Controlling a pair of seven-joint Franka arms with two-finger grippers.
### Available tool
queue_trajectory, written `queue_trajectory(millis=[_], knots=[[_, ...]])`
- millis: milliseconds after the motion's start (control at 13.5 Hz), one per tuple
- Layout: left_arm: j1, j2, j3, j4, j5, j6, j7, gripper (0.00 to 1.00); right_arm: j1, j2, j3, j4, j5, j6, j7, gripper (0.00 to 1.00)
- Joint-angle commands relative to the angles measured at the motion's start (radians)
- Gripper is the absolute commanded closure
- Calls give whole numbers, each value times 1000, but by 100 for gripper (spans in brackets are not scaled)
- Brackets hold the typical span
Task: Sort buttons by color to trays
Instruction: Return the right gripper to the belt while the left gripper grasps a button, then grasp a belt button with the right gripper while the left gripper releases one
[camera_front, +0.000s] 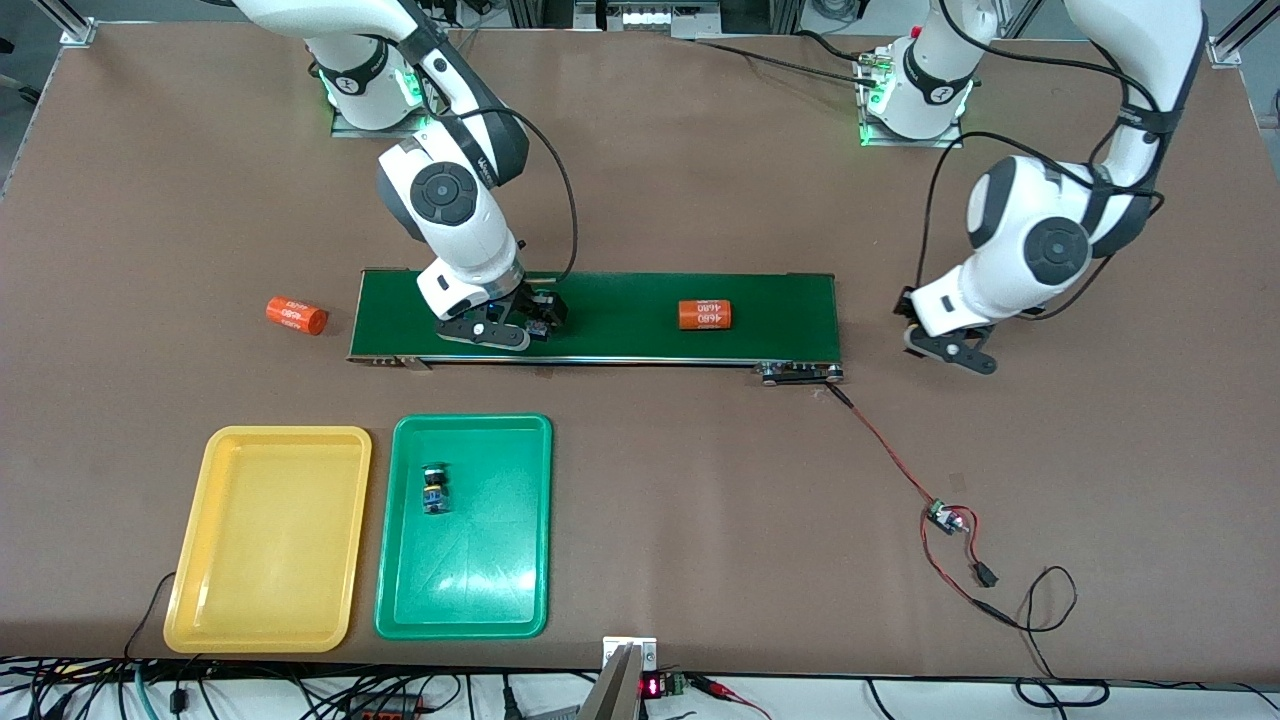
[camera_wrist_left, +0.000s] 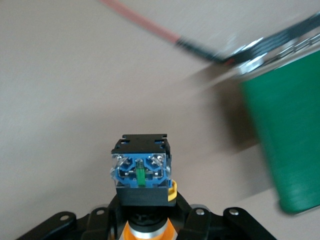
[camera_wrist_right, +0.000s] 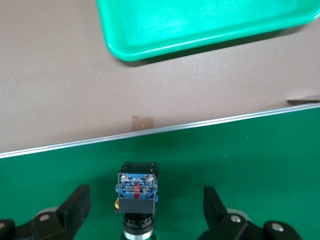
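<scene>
A brown table (camera_front: 680, 150) carries a dark-green belt (camera_front: 620, 300), with a yellow tray (camera_front: 190, 560) and a green tray (camera_front: 520, 520) nearer the camera. One button (camera_front: 434, 488) lies in the green tray. An orange cylinder (camera_front: 705, 314) rests on the belt, another (camera_front: 296, 315) on the table. The right gripper (camera_front: 520, 325), jaws wide apart, straddles a button (camera_wrist_right: 137, 189) on the belt without touching it. The left gripper (camera_front: 950, 350), off the belt's end, is clamped on a yellow-capped button (camera_wrist_left: 142, 170).
</scene>
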Motion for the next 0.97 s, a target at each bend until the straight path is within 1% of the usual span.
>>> queue_trajectory(millis=[0, 74, 223, 297, 520, 594, 743, 891], knots=[[-15, 6, -85, 61, -27, -25, -102, 100, -3, -16, 6, -34, -20, 23, 28, 0], [-27, 14, -112, 64, -27, -25, -134, 100, -5, -12, 6, -35, -23, 23, 28, 0], [-34, 37, -164, 64, -26, -16, -302, 100, -9, 2, 6, -40, -70, 40, 26, 0], [-44, 52, -178, 64, -27, -11, -347, 100, -11, 8, 4, -47, -84, 61, 26, 3], [-72, 72, -183, 65, -27, -10, -450, 100, -17, 28, 0, -61, -112, 96, 20, 17], [-75, 80, -183, 65, -27, -10, -457, 100, -22, 30, -2, -61, -119, 98, 17, 23], [-76, 109, -182, 88, -27, -8, -472, 100, -26, 34, -2, -60, -119, 101, 13, 40], [-78, 115, -183, 93, -30, -5, -489, 100, -32, 34, -3, -60, -119, 101, 10, 67]])
